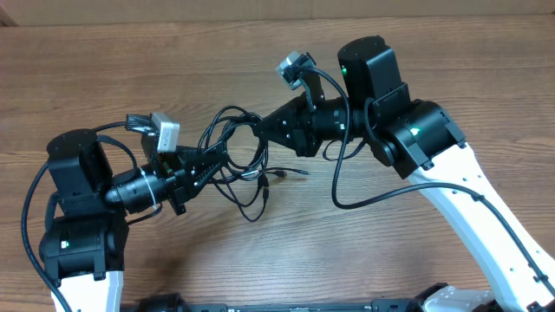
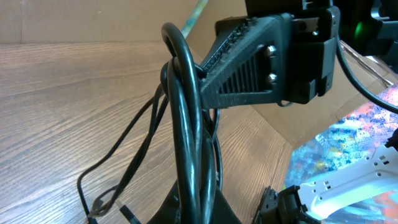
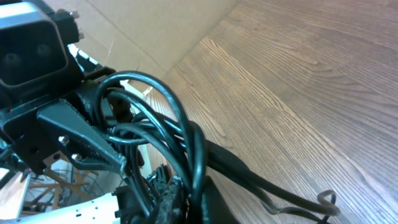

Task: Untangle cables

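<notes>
Currently, at mid-table: a tangle of thin black flexible cables, looped and knotted, slung between the two pincers and held well above the brown wood-grain tabletop. Left gripper, black ribbed two-finger plastic, pressed together on strands at the tangle's lower-left side; from the left wrist view, cords rising straight up out of its fingers. Right gripper, same make, likewise pinched tight, on the upper loop at the tangle's upper-right side; its tip seen biting the arch of that loop. Pincers near each other, almost tip to tip, facing along a slanted line from lower left to upper right. Judged long axis of the held clump: that same line, short and slack between the grips. Loose tails with small plug ends hanging down and right above the wood, nearer the right arm, below its wrist. Key relation for the coming move, as judged: both grips on one clump, so parting along the shared line, left toward lower left, right toward upper right. Risk, as judged: tightening the knot rather than freeing it, with both pinches perhaps on one strand. Which strand in which grip: cannot tell from these views.
</notes>
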Tool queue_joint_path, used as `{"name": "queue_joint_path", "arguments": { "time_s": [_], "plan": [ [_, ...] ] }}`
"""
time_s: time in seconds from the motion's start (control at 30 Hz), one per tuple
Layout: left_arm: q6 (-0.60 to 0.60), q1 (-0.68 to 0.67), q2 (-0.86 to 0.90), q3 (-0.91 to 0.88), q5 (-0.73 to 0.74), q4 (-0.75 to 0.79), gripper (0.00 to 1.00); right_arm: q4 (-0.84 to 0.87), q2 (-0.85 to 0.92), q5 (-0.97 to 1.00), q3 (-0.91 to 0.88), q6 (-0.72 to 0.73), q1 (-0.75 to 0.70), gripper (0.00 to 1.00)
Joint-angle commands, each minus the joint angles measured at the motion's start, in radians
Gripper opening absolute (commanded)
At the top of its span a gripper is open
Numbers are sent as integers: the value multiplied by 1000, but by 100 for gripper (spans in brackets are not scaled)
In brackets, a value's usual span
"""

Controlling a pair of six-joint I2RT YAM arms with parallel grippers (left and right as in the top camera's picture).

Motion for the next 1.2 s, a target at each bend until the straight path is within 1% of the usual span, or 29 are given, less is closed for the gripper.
{"name": "queue_joint_path", "arguments": {
  "time_s": [0.0,0.07,0.17,0.33,0.43,0.63,0.73,0.77,0.8,0.83,0.87,0.9,0.97,1.0,1.13,1.17],
  "plan": [
    [-25,-11,-10,16,-4,11,4,5,-14,3,3,-3,5,4],
    [-27,-11,-10,16,-13,12,4,-4,-14,26,3,-3,5,4],
    [-27,-10,-10,16,-13,12,4,-31,-14,112,3,-8,-14,4],
    [-26,-10,-10,16,-14,12,4,-92,-14,231,3,-20,-87,4],
    [-26,-10,-10,16,-15,13,4,-124,-14,234,3,-41,-140,4],
    [-26,-10,-10,16,-36,11,4,-150,-17,231,3,-40,-234,4],
    [-26,-10,-10,16,-36,10,5,-159,-17,155,3,-41,-245,4],
    [-26,-10,-10,16,-36,11,5,-161,-17,119,3,-41,-245,8],
    [-25,-11,-10,16,-36,11,6,-162,-17,79,3,-41,-241,23],
    [-16,-12,-10,16,-35,11,7,-163,-17,37,3,-41,-235,43],
    [-2,-14,-10,16,-34,10,7,-162,-17,-9,3,-41,-224,61],
    [11,-14,-10,16,-29,8,8,-162,-17,-43,3,-41,-215,67],
    [50,-17,-10,16,6,5,9,-161,-17,-85,3,-40,-189,74],
    [68,-20,-10,16,30,6,8,-162,-17,-93,3,-40,-176,76],
    [121,-21,-10,16,76,4,9,-163,-17,-97,3,-29,-117,76],
    [135,-21,-10,16,86,4,10,-163,-17,-97,3,-24,-103,72]
  ]
}}
